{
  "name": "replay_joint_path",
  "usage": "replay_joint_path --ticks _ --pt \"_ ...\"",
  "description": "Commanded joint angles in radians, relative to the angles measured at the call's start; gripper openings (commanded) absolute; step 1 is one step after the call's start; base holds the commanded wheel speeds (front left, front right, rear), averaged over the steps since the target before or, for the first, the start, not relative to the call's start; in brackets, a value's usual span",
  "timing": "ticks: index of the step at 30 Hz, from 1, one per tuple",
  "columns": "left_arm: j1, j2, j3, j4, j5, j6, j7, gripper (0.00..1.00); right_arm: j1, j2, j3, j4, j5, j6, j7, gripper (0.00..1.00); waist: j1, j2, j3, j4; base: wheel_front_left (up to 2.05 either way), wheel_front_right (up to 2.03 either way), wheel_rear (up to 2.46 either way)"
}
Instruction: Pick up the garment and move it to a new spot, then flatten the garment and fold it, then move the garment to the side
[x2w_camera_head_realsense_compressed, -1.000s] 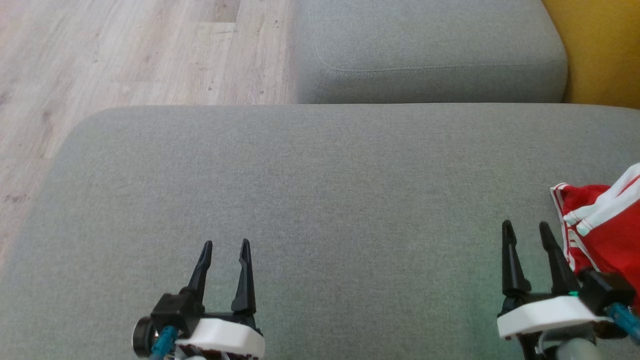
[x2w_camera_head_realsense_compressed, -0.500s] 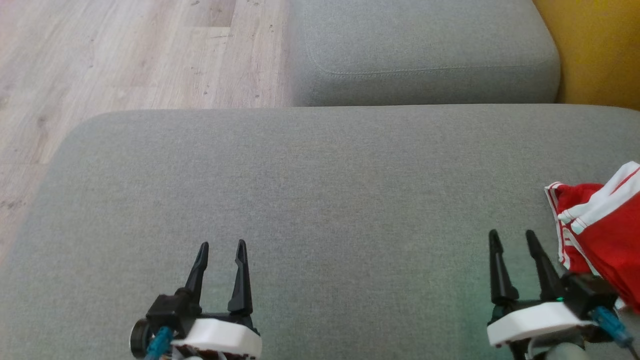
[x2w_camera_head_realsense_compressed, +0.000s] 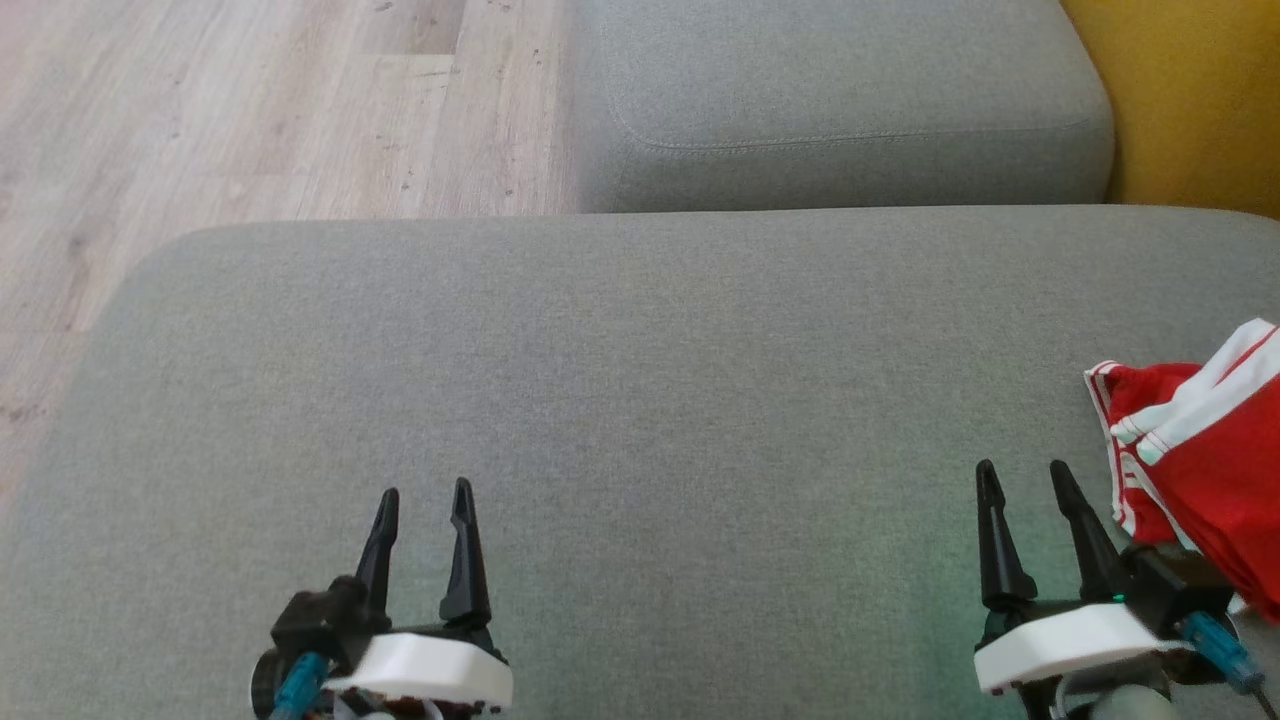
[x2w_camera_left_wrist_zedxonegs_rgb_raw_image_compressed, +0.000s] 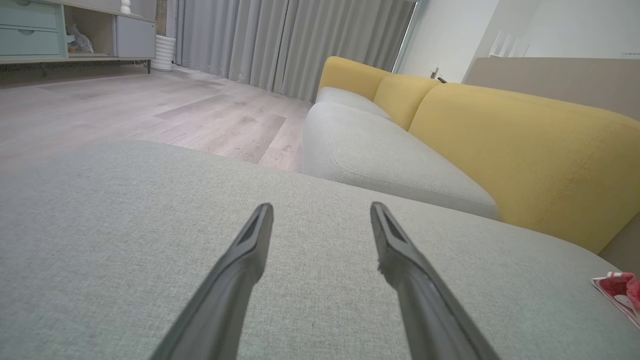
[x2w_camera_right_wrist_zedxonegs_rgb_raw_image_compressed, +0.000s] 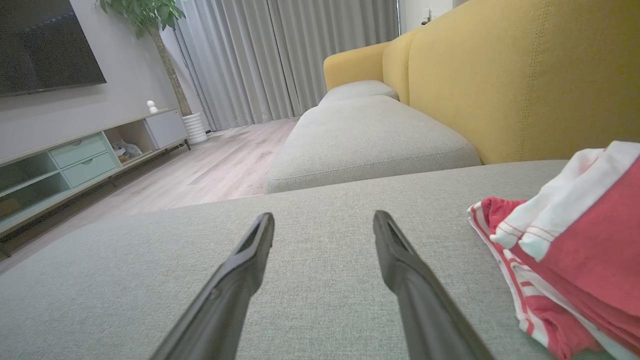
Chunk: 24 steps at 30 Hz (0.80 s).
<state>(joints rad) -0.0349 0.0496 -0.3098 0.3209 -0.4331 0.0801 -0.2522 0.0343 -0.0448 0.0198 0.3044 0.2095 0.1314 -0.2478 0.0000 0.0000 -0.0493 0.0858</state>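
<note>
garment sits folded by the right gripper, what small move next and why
Probably draw the grippers back and close them, leaving the red garment alone: both are open and empty, and the garment already lies folded at the side, far from the left gripper.

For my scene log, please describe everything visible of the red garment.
The garment is red soft cloth with white stripes and white trim, folded into a layered bundle. It lies on the grey cushion at the robot's right, partly cut off by the picture edge. The open right claw is beside it, not holding it.
</note>
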Motion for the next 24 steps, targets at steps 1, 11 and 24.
replay_joint_path --ticks 1,11,24 --pt "-0.024 0.001 0.038 -0.024 -0.008 0.006 -0.010 1.00 -0.046 -0.006 0.019 -0.030 -0.004 -0.001 -0.014 1.00 0.0000 0.0000 0.000 -0.001 0.00 0.00 0.00" --pt "-0.022 0.001 0.044 -0.022 -0.020 0.006 -0.010 1.00 -0.050 -0.005 0.018 -0.025 0.002 -0.001 -0.014 1.00 0.0000 0.0000 0.002 -0.010 0.00 0.00 0.00" --pt "0.006 0.002 0.031 0.034 -0.108 -0.012 0.028 0.00 -0.002 0.000 -0.012 0.035 0.098 0.000 0.029 0.00 0.0000 0.0000 0.006 -0.016 0.00 0.00 0.00"
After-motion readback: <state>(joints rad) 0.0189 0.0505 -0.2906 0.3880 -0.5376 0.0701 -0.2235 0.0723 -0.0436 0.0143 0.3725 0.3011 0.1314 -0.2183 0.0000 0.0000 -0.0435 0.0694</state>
